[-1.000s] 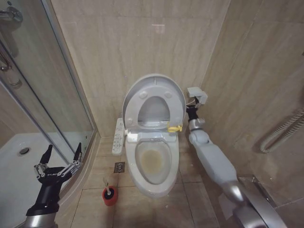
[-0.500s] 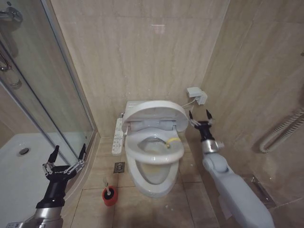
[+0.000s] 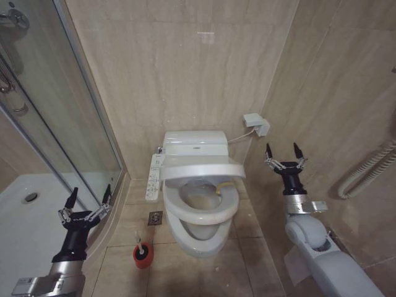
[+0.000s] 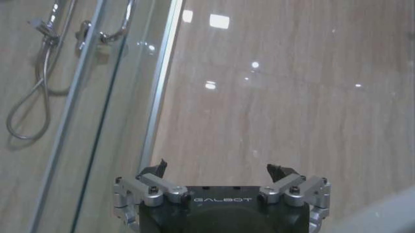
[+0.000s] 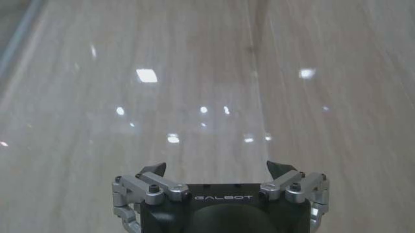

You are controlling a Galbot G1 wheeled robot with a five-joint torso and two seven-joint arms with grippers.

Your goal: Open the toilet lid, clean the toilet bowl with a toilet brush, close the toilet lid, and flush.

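We see the right gripper [image 3: 283, 153] raised beside the tiled wall to the right of the toilet, its fingers spread wide and holding nothing, well clear of the toilet lid [image 3: 201, 168], which hangs partway down above the seat ring [image 3: 201, 210] over the toilet bowl [image 3: 199, 234]. We find the left gripper [image 3: 86, 199] low on the robot's left by the glass shower door [image 3: 55, 111], likewise wide open and empty. The toilet brush [image 3: 138, 242] stands in its red holder [image 3: 143, 256] on the floor just left of the bowl.
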